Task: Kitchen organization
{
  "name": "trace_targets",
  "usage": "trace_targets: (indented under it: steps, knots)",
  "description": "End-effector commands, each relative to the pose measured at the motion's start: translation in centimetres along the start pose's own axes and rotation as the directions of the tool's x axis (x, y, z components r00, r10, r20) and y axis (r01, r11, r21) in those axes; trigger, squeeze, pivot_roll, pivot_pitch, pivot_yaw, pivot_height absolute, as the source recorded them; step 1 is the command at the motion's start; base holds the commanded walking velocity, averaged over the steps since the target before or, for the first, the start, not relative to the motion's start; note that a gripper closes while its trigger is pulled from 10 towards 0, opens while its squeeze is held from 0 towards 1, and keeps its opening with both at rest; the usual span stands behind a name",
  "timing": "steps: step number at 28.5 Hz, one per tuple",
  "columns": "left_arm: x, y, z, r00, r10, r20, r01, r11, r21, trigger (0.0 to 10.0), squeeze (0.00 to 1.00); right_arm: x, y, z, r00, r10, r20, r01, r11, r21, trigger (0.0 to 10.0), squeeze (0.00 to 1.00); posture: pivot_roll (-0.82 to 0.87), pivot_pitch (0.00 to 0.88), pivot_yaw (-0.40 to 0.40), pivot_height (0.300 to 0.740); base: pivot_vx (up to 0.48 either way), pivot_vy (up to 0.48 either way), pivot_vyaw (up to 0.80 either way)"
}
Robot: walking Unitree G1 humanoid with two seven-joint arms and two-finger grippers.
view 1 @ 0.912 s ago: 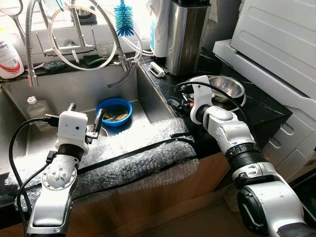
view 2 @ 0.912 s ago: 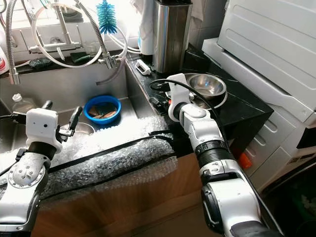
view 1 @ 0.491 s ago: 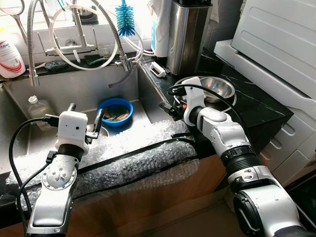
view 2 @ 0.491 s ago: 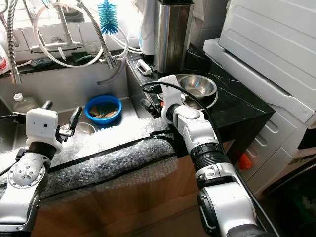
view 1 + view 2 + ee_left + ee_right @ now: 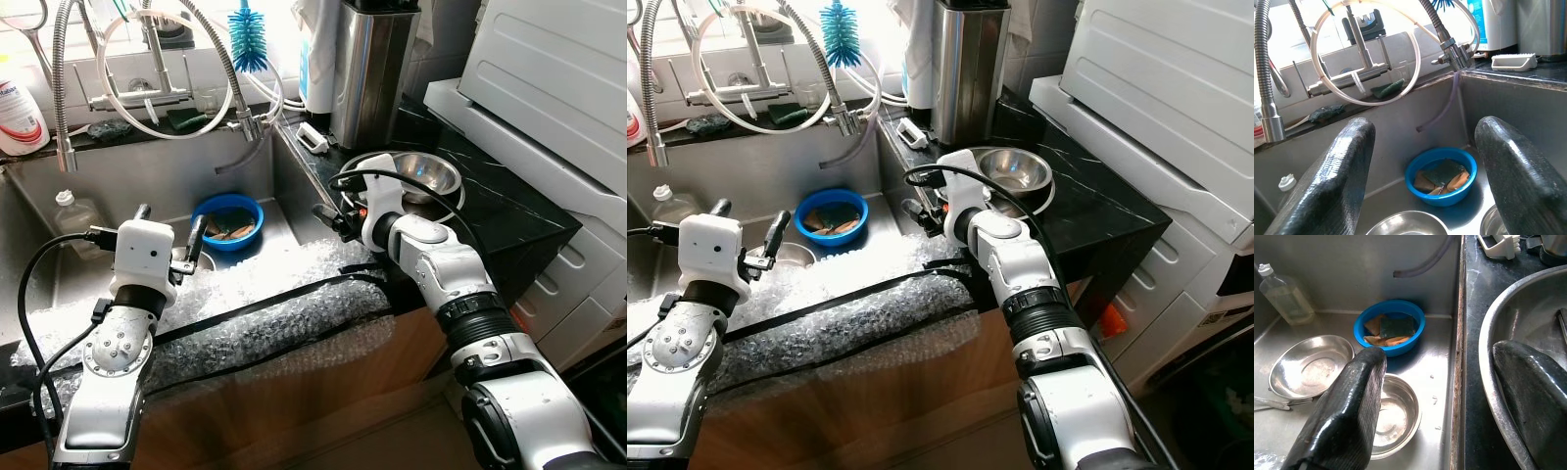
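Little of the tidying looks done: the dishes lie loose in the sink and nothing is held. The right claw is released, fingers wide, hanging over the sink's right edge, one finger above the basin and the other finger over the steel bowl that sits on the black worktop just right of the sink. The left claw is also released, fingers spread, hovering over the near left part of the basin, facing the tap on the far wall

Count in the sink: one blue bowl holding sponges, far and toward the right; two steel bowls, one left bowl and one near bowl, both empty; one small bottle at the far left. With the worktop bowl and the smaller one in it that makes four steel bowls. Bubble wrap covers the sink's near rim

Left to do, by my judgement: lift the bowls out and stack or put them away
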State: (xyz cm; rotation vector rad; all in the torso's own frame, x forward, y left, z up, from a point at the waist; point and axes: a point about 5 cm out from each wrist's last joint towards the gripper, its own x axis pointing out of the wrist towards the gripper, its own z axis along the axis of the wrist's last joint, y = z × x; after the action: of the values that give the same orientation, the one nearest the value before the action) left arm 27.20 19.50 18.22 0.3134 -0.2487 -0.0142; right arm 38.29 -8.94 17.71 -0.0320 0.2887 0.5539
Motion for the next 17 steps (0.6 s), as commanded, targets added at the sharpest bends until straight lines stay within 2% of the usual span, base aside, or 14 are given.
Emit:
trace_targets:
  steps: [1, 5, 9, 17]
  knots:
    - [0.2, -0.2, 0.3, 1.000, -0.007, 0.013, 0.007, 1.000, 0.008, 10.0, 0.00, 0.0, 0.4, 0.5, 1.000, 0.008, 0.024, -0.008, 1.000, -0.004, 10.0, 0.00, -0.03, 0.000, -0.045, 0.727, 0.000, 0.000, 0.00]
    - [0.2, -0.2, 0.3, 1.000, -0.005, 0.014, 0.005, 1.000, 0.007, 10.0, 0.00, -0.1, 0.1, 0.9, 0.998, -0.013, 0.056, 0.014, 1.000, -0.011, 10.0, 0.00, -0.03, 0.000, -0.045, 0.727, 0.000, 0.000, 0.00]
    - [0.2, -0.2, 0.4, 1.000, -0.006, 0.014, 0.006, 1.000, 0.006, 10.0, 0.00, -0.5, -0.6, 2.7, 0.974, -0.081, 0.212, 0.076, 0.997, 0.029, 10.0, 0.00, -0.03, 0.000, -0.045, 0.727, 0.000, 0.000, 0.00]
    - [0.3, -0.3, 0.4, 1.000, -0.006, 0.018, 0.006, 1.000, 0.004, 10.0, 0.00, -0.7, -0.2, 3.5, 0.955, -0.055, 0.292, 0.050, 0.998, 0.025, 10.0, 0.00, -0.03, 0.000, -0.046, 0.727, 0.000, 0.000, 0.00]
